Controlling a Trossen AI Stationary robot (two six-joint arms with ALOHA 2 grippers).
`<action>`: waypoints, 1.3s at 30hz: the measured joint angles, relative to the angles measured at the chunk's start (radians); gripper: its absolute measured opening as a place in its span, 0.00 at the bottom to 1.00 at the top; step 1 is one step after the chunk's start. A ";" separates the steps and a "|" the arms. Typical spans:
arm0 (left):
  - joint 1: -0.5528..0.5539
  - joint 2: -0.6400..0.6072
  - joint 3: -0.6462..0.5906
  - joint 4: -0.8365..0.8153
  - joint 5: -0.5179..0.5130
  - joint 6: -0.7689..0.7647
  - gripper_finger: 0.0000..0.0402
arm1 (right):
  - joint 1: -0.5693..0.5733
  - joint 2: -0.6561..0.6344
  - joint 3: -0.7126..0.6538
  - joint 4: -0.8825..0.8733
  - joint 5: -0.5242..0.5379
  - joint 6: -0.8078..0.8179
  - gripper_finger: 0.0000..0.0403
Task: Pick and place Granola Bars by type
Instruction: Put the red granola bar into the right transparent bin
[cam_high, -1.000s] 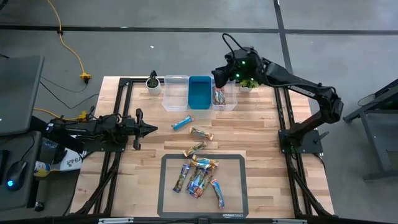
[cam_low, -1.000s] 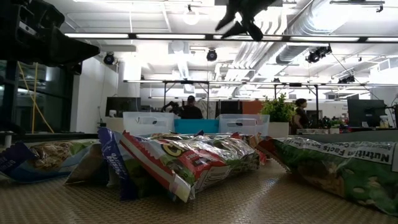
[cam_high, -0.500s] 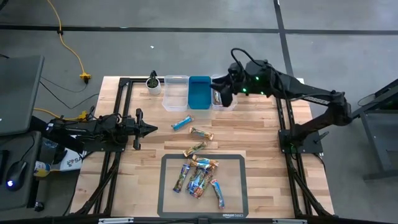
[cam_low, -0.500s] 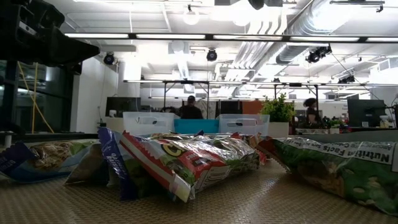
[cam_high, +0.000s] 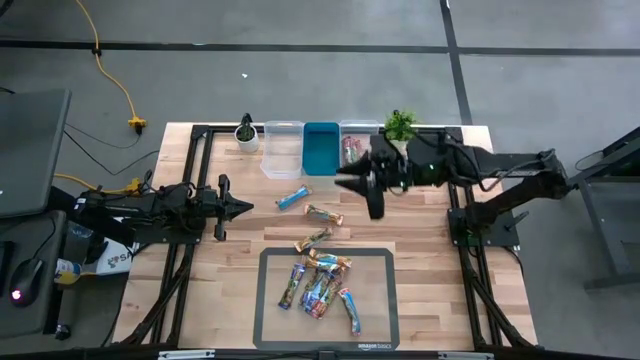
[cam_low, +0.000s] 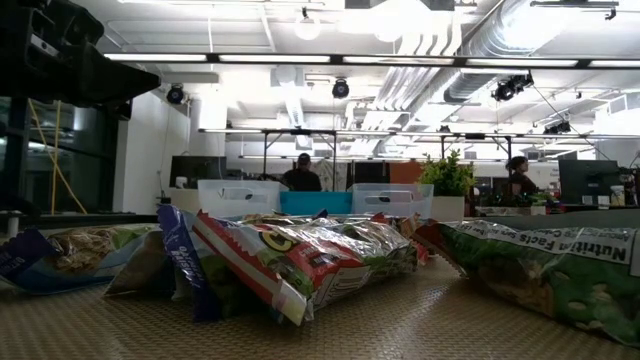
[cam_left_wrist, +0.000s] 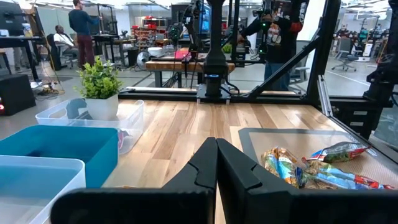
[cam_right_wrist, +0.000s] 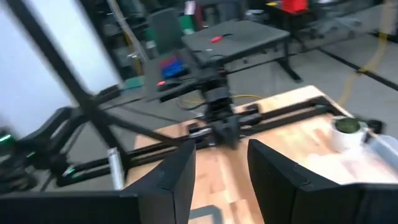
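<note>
While most of the Granola Bars (cam_high: 318, 284) lie heaped on the dark mat (cam_high: 375, 262) in the lower middle of the overhead frame, three more sit on bare wood just above it: a blue one (cam_high: 293, 198) and two tan ones (cam_high: 324, 214). At the top centre stand three bins in a row, a clear bin (cam_high: 283, 150), a blue bin (cam_high: 321, 147) and a second clear bin (cam_high: 356, 143), which already holds a reddish-wrapped bar (cam_high: 351, 151).

A second ago the right gripper (cam_high: 362, 186) hung over that last bin; it has now pulled away and sits lower in the frame, right of the tan bars, beside the small potted plant (cam_high: 400, 126). Its fingers (cam_right_wrist: 177, 180) are spread wide and hold nothing. This suggests one bar has just been delivered and the arm is heading back for another.

At the left edge of the frame the left gripper (cam_high: 238, 207) waits over the table, its fingers (cam_left_wrist: 205, 163) pressed together, empty.
</note>
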 joint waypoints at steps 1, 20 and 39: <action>0.000 0.000 0.000 0.000 0.000 0.000 0.00 | 0.021 0.000 0.000 0.003 0.001 -0.007 0.32; 0.000 0.000 0.000 0.000 0.000 0.000 0.00 | 0.411 0.001 0.000 0.023 -0.077 0.236 0.32; 0.000 0.000 0.000 0.000 0.000 0.000 0.00 | 0.527 0.311 0.000 -0.106 -0.031 0.872 0.32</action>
